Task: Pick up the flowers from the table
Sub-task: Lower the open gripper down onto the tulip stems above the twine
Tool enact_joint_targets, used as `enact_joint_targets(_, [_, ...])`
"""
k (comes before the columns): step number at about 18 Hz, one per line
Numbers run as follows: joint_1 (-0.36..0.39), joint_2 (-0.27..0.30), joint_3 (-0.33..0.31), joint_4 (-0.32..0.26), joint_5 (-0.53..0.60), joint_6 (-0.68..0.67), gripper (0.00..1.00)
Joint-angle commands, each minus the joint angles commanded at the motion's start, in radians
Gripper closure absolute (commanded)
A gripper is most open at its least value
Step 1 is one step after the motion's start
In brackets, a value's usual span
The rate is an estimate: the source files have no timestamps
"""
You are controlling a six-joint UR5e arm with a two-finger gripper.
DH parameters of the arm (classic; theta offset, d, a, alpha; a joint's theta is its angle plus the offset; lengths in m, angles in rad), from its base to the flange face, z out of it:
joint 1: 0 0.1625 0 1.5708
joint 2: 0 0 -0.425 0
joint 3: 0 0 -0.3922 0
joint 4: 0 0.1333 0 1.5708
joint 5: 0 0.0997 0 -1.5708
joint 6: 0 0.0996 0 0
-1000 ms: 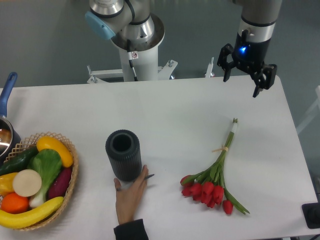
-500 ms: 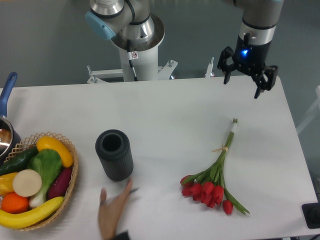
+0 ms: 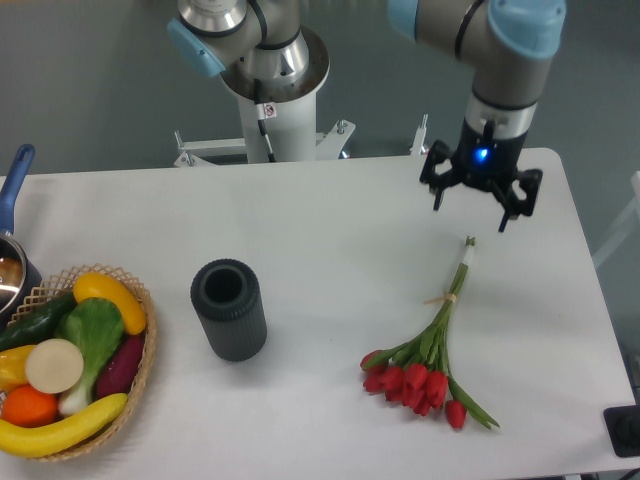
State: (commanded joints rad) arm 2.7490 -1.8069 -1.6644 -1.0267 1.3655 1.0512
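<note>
We saw the gripper [image 3: 469, 200] hanging over the table [image 3: 340, 215] near the far right corner, jaws spread, bare white top beneath it. The flowers [image 3: 430, 351] lay toward the near right edge with nothing beside them. The dark ribbed cylinder [image 3: 229, 309] stood mid-table, well apart; the produce basket [image 3: 143, 350] sat at the near left edge.

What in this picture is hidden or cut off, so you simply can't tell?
- Pot: cut off by the left edge; only part of it and its blue handle show.
- Dark object: cut by the right edge, unidentifiable.
- Basket: its floor is covered by the vegetables.
- Gripper: how high above the table it is can't be judged from above.
</note>
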Motion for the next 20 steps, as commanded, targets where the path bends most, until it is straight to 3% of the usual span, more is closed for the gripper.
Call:
enact_joint_targets(2, [-0.006, -0.029, 0.0, 0.045, -0.04, -0.06, 0.0])
enact_joint_targets(9, [-0.034, -0.112, 0.006, 0.071, -0.032, -0.065, 0.0])
enact_joint_targets(16, [-0.046, -0.218, 0.02, 0.197, -0.002, -0.059, 0.0])
enact_joint_targets(20, [-0.067, -0.272, 0.057, 0.197, -0.003, -0.053, 0.0])
